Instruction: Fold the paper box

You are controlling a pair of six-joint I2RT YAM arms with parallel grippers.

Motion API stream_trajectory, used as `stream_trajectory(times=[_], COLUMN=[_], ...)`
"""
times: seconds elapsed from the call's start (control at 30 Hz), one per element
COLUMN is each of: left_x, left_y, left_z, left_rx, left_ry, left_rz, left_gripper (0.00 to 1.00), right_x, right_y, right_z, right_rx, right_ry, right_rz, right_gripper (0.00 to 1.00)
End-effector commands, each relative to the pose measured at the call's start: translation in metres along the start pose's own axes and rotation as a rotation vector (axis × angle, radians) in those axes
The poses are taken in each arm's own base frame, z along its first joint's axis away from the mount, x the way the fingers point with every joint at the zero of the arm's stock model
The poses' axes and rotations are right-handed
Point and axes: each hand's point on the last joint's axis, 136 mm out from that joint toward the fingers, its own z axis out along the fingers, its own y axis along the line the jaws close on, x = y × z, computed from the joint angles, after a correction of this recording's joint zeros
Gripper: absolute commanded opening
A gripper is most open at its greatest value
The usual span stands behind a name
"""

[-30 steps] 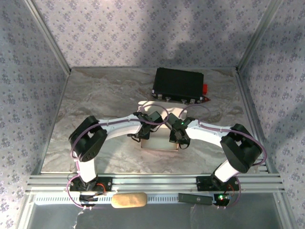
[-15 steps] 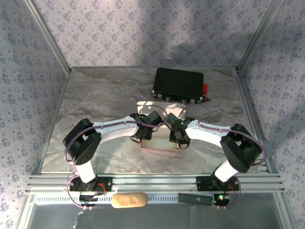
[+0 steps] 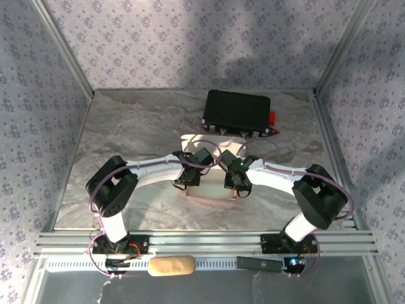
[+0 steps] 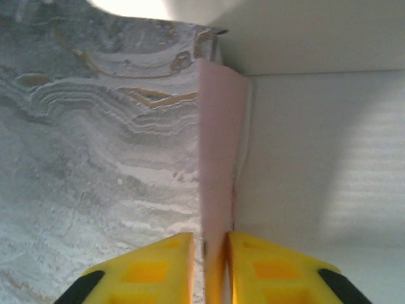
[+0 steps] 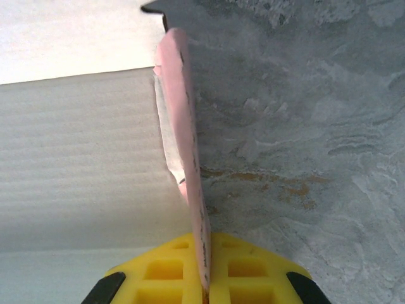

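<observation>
**Left pincer closes on the pink wall**

Since a second ago the left arm's elbow has swung a little outward and partly back, and the left pincer (image 4: 209,244) has narrowed from a wide gape until it almost pinches the card. The right arm has not shifted.

In the left wrist view, the yellow fingers (image 4: 155,269) stand on either side of an upright pink flap of the paper box (image 4: 218,145). One finger is against the flap and a thin dark sliver shows by the other. The flap runs straight ahead from the fingertips. The box's pale inner face lies on the pincer's right and the marbled counter (image 4: 95,158) on its left.

The right pincer (image 5: 204,244) is clamped tight on the opposite pink wall (image 5: 183,114), which rises from between its yellow fingers (image 5: 168,269). Here the pale face is on the pincer's left and bare counter on its right.

From above, the two pincers, left (image 3: 193,172) and right (image 3: 233,183), meet over the paper box (image 3: 212,189), which sits between them on the counter (image 3: 139,126). A black case (image 3: 237,113) lies beyond both pincers, close behind the box, with a red tab (image 3: 273,118) at its far right end. Behind the arm bases, a tan oblong (image 3: 171,266) rests on the near rail.
</observation>
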Motion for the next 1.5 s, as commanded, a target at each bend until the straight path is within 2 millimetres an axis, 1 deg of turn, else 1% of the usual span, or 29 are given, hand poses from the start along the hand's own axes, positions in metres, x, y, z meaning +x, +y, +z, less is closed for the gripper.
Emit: stream_trajectory(times=[0.0,0.03,0.07,0.1,0.23,0.27,0.33,0.37,0.43,0.5,0.53,0.57,0.63,0.67,0.77,0.83,0.9,1.0,1.07,1.2,1.33,1.47], left_x=[-0.004,-0.003,-0.003,-0.002,-0.005,-0.006,-0.009,-0.013,-0.021,-0.026,-0.032,-0.038,-0.047,-0.052,-0.063,-0.068,-0.069,-0.069,-0.068,-0.063,-0.060,-0.065], left_y=[-0.002,-0.004,-0.004,-0.005,-0.007,-0.008,-0.010,-0.011,-0.013,-0.004,0.000,0.006,0.013,0.020,0.042,0.049,0.058,0.064,0.059,0.054,0.056,0.054], left_z=[0.004,0.005,0.005,0.005,-0.004,-0.008,-0.016,-0.024,-0.041,-0.062,-0.076,-0.086,-0.096,-0.098,-0.095,-0.094,-0.089,-0.081,-0.079,-0.074,-0.062,-0.053], left_rx=[-0.033,-0.035,-0.038,-0.041,-0.036,-0.030,-0.018,-0.003,0.029,0.039,0.065,0.096,0.206,0.263,0.374,0.447,0.462,0.495,0.532,0.564,0.537,0.527], left_ry=[-0.006,-0.004,-0.007,-0.012,-0.042,-0.048,-0.067,-0.086,-0.130,-0.162,-0.191,-0.206,-0.199,-0.193,-0.146,-0.138,-0.141,-0.140,-0.154,-0.171,-0.158,-0.155], left_rz=[0.021,0.024,0.024,0.024,0.022,0.019,0.013,0.006,-0.010,-0.018,-0.029,-0.038,-0.039,-0.037,-0.005,0.049,0.110,0.109,0.129,0.147,0.158,0.175], left_gripper=[0.14,0.09,0.02,0.00,0.00,0.03,0.36,0.43,0.53,0.59,0.61,0.63,0.69,0.70,0.69,0.67,0.65,0.65,0.66,0.65,0.62,0.59], right_x=[-0.004,-0.004,-0.004,-0.003,-0.003,-0.003,-0.004,-0.004,-0.005,-0.008,-0.009,-0.011,-0.014,-0.016,-0.018,-0.020,-0.023,-0.025,-0.027,-0.028,-0.027,-0.027], right_y=[-0.001,-0.001,-0.001,-0.002,0.000,0.001,0.001,0.000,0.001,0.005,0.007,0.009,0.009,0.012,0.015,0.016,0.018,0.021,0.020,0.022,0.022,0.023], right_z=[-0.002,-0.002,-0.002,-0.001,0.001,0.001,0.002,0.002,0.001,-0.001,-0.002,-0.004,-0.005,-0.004,-0.003,-0.003,-0.003,-0.003,-0.001,0.001,0.002,0.005], right_rx=[0.022,0.021,0.021,0.023,0.016,0.016,0.017,0.016,0.006,-0.021,-0.032,-0.040,-0.044,-0.062,-0.085,-0.095,-0.115,-0.118,-0.115,-0.119,-0.124,-0.130], right_ry=[-0.016,-0.015,-0.015,-0.013,-0.010,-0.009,-0.008,-0.006,-0.013,-0.026,-0.030,-0.038,-0.044,-0.041,-0.033,-0.030,-0.018,-0.007,0.000,0.012,0.020,0.027], right_rz=[-0.012,-0.012,-0.011,-0.010,-0.019,-0.023,-0.032,-0.035,-0.049,-0.080,-0.100,-0.124,-0.152,-0.172,-0.210,-0.230,-0.247,-0.279,-0.272,-0.272,-0.274,-0.273], right_gripper=[0.00,0.00,0.00,0.00,0.00,0.00,0.00,0.00,0.00,0.00,0.00,0.00,0.00,0.00,0.00,0.00,0.00,0.00,0.00,0.00,0.00,0.00])
